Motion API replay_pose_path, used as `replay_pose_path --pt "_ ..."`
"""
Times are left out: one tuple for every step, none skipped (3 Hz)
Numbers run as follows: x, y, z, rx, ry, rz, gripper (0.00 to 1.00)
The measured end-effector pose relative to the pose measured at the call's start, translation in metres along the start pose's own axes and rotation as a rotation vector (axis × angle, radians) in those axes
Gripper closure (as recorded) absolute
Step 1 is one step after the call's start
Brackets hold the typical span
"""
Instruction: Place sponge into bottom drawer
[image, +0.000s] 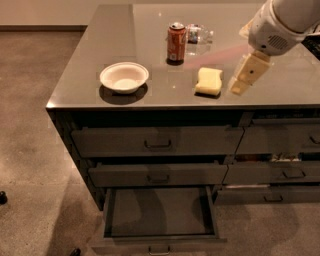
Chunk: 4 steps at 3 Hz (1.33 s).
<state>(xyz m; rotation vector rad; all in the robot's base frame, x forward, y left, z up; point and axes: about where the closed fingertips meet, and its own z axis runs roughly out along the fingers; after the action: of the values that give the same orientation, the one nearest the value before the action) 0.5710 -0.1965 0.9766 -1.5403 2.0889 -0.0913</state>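
The pale yellow sponge (209, 81) lies on the grey countertop near its front edge, right of centre. My cream gripper (245, 76) hangs from the white arm at the upper right, just to the right of the sponge and a little above the counter, apart from it. The bottom drawer (159, 239) of the wider stack is pulled out and its dark tray shows nothing inside.
A white bowl (124, 77) sits on the counter (80, 90) to the left. A red soda can (176, 42) and a crumpled clear bottle (199, 33) stand behind the sponge. Two shut drawers (157, 141) lie above the open one. A narrower drawer stack (280, 150) is at the right.
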Motion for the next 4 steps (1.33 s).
replay_pose_path --pt "-0.012 -0.044 0.04 0.031 -0.11 0.106 0.0" --pt "-0.004 -0.065 0.079 0.035 -0.155 0.223 0.0" --pt "0.004 -0.075 0.129 0.0 -0.159 0.329 0.04" --pt "0.008 -0.077 0.153 -0.022 -0.144 0.372 0.27"
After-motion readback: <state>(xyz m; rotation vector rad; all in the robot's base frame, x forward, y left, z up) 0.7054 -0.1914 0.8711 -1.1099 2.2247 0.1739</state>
